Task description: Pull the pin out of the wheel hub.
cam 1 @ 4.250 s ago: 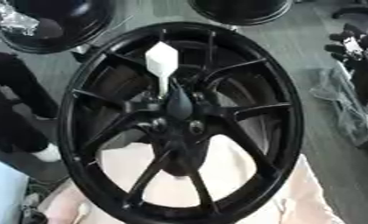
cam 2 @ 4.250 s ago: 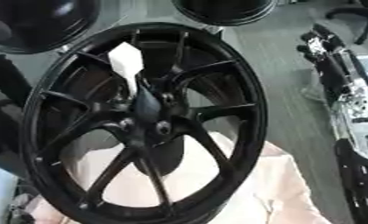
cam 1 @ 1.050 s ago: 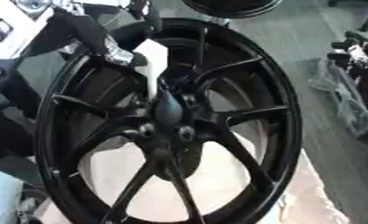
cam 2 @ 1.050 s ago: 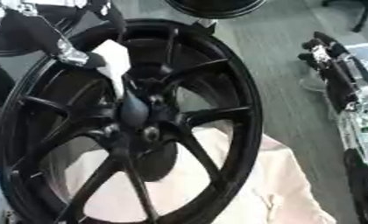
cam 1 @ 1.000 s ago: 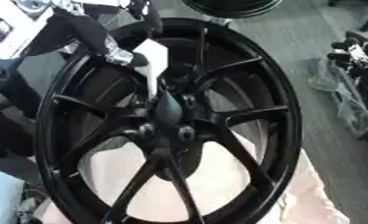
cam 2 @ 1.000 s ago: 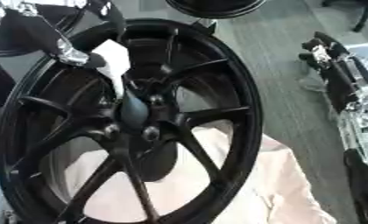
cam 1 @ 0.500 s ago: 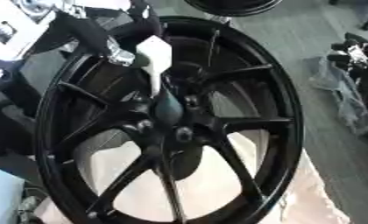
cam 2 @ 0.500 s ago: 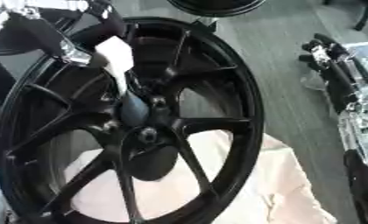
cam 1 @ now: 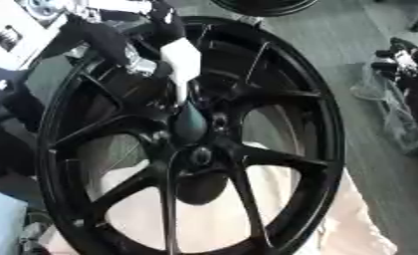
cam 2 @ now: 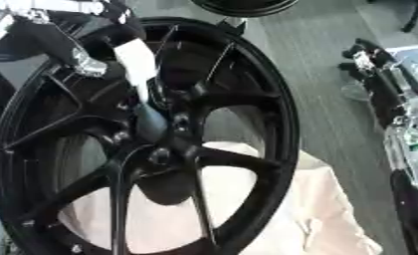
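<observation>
A large black spoked wheel fills both views, lying on a pale cloth. A white pin with a broad flat head stands out of the hub, its thin shaft running down to the hub's centre. My left hand reaches in from the upper left, and its dark fingers and thumb are curled round the pin's white head. My right hand hangs beside the wheel at the right edge, fingers relaxed and holding nothing.
A cream cloth lies under the wheel's lower half. A second black wheel sits at the top edge. Grey floor runs along the right of the wheel. A white box is at the lower left.
Since the earliest frames my left hand has come in from the upper left and closed round the pin's head. The view has shifted; over the last second the pin head has barely moved.
</observation>
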Action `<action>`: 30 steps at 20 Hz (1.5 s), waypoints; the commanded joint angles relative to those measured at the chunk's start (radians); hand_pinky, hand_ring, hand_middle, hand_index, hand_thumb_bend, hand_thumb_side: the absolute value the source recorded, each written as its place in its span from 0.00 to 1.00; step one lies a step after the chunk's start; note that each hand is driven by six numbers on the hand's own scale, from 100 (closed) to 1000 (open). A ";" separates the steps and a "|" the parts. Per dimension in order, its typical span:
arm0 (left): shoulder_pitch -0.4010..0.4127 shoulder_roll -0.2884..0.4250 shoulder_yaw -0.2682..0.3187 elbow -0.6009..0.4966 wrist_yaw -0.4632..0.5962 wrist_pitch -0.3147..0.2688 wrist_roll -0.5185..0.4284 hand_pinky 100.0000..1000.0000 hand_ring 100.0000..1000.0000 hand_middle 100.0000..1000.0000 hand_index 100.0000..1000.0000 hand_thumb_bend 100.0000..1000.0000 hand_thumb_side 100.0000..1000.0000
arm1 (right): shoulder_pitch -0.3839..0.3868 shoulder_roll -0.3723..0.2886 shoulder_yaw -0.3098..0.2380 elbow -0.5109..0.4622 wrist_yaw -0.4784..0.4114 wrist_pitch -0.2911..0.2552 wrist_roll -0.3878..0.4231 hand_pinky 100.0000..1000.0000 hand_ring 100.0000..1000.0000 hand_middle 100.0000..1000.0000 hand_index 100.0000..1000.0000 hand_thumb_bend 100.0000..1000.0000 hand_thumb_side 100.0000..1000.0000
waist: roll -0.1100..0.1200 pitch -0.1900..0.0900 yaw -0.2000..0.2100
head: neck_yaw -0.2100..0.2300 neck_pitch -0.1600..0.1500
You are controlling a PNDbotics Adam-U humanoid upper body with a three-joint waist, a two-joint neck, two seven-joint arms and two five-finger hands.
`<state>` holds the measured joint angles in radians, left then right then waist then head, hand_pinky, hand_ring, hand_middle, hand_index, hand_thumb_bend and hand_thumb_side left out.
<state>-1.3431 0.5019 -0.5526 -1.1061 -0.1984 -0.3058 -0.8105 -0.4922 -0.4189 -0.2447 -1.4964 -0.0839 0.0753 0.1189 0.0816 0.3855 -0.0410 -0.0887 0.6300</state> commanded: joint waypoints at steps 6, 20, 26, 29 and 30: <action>-0.025 0.010 -0.006 -0.040 0.036 -0.077 -0.096 0.90 0.88 0.80 0.80 0.24 0.47 | -0.012 -0.020 0.006 -0.016 0.013 0.009 0.007 0.95 0.81 0.78 0.94 0.00 0.66 | -0.001 -0.018 -0.003 | 0.005 -0.010; -0.025 0.006 -0.020 -0.050 0.038 -0.061 -0.096 0.90 0.88 0.80 0.79 0.22 0.48 | -0.018 -0.020 0.003 -0.018 0.012 0.025 -0.004 0.95 0.80 0.78 0.94 0.00 0.67 | 0.003 -0.017 -0.010 | 0.005 -0.012; -0.026 0.000 -0.024 -0.043 0.027 -0.071 -0.096 0.89 0.87 0.78 0.79 0.21 0.44 | -0.020 -0.020 0.003 -0.019 0.010 0.029 -0.009 0.95 0.81 0.78 0.94 0.00 0.68 | 0.004 -0.016 -0.013 | 0.006 -0.013; -0.027 -0.002 -0.026 -0.043 0.030 -0.074 -0.096 0.89 0.86 0.77 0.75 0.22 0.37 | -0.021 -0.020 0.003 -0.019 0.011 0.032 -0.010 0.95 0.81 0.78 0.94 0.00 0.68 | 0.005 -0.015 -0.014 | 0.005 -0.013; -0.027 -0.003 -0.027 -0.044 0.032 -0.073 -0.096 0.88 0.85 0.76 0.74 0.22 0.35 | -0.021 -0.020 0.003 -0.019 0.011 0.033 -0.011 0.95 0.81 0.78 0.94 0.00 0.68 | 0.005 -0.015 -0.014 | 0.005 -0.013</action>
<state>-1.3466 0.4907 -0.5837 -1.1444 -0.1683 -0.2911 -0.8251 -0.5008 -0.4189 -0.2388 -1.4963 -0.0743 0.1073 0.1095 0.0909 0.3904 -0.0540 -0.0846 0.6300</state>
